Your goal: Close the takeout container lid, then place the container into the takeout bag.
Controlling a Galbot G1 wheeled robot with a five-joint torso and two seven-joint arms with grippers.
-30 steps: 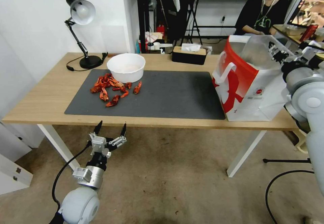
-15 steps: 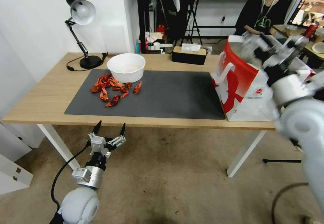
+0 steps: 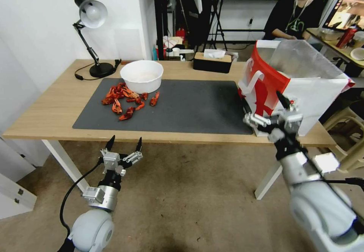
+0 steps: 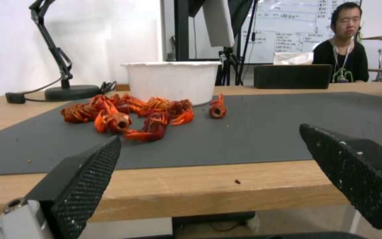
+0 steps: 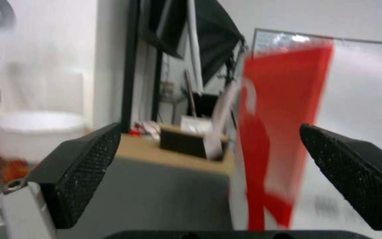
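The takeout bag, red and white with white handles and a silvery lining, stands open at the right end of the table; in the right wrist view the bag fills the space just ahead. My right gripper is open and empty, in front of the bag's near left corner at the table's front edge; its own view shows the gripper with jaws wide apart. My left gripper is held open and empty just in front of the table's front edge, left of centre, also seen as the gripper. The container and its lid are out of view.
A dark grey mat covers the middle of the wooden table. On it sit a round white bowl and a pile of red crayfish. A desk lamp and a tissue box stand at the back.
My right arm has swung down from above the bag's mouth to the front of the bag, still well above the table top. The left arm has stayed put.
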